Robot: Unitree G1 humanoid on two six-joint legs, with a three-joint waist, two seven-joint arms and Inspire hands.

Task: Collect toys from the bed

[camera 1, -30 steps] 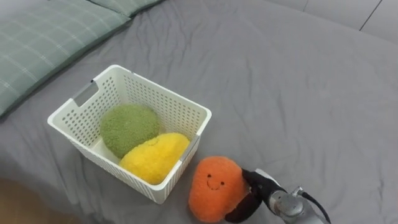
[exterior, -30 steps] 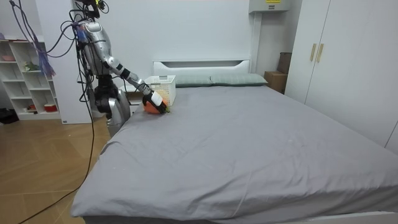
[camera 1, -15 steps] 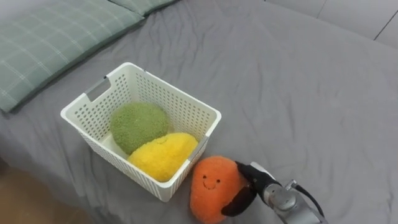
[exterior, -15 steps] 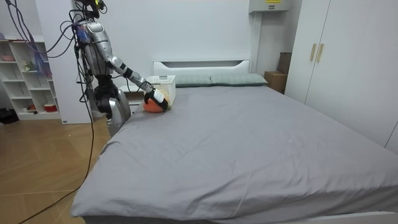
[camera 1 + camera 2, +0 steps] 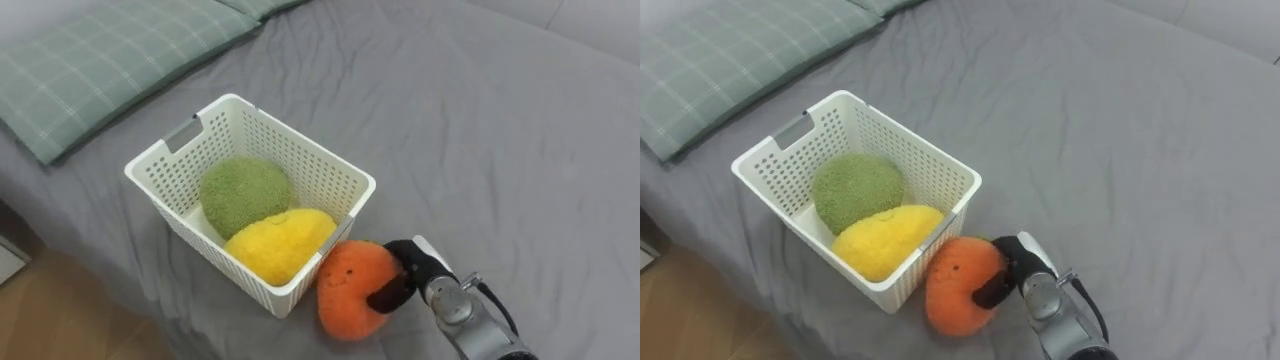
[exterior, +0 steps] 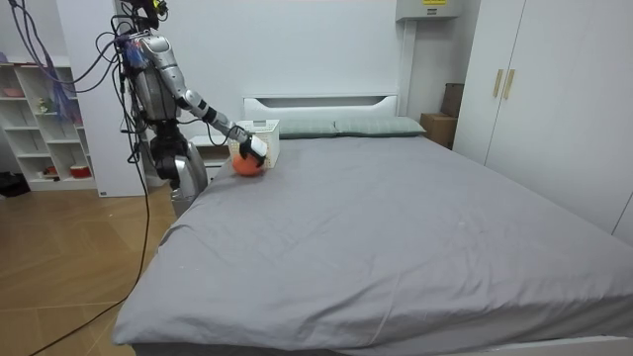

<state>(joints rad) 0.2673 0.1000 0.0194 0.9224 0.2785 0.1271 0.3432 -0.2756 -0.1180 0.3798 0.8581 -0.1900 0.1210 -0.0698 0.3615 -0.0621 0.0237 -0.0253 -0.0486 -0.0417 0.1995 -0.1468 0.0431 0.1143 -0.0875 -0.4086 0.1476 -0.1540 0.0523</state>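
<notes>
The right hand (image 5: 418, 265) is closing round the orange toy (image 5: 350, 292), which rests against the near corner of the basket. A green toy (image 5: 245, 193) and a yellow toy (image 5: 280, 243) already lie inside, so I'd judge this one goes over the rim next.

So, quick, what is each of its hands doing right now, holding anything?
Right hand: closing round the orange plush toy, next to the white basket.
Left hand: cannot be told.
</notes>
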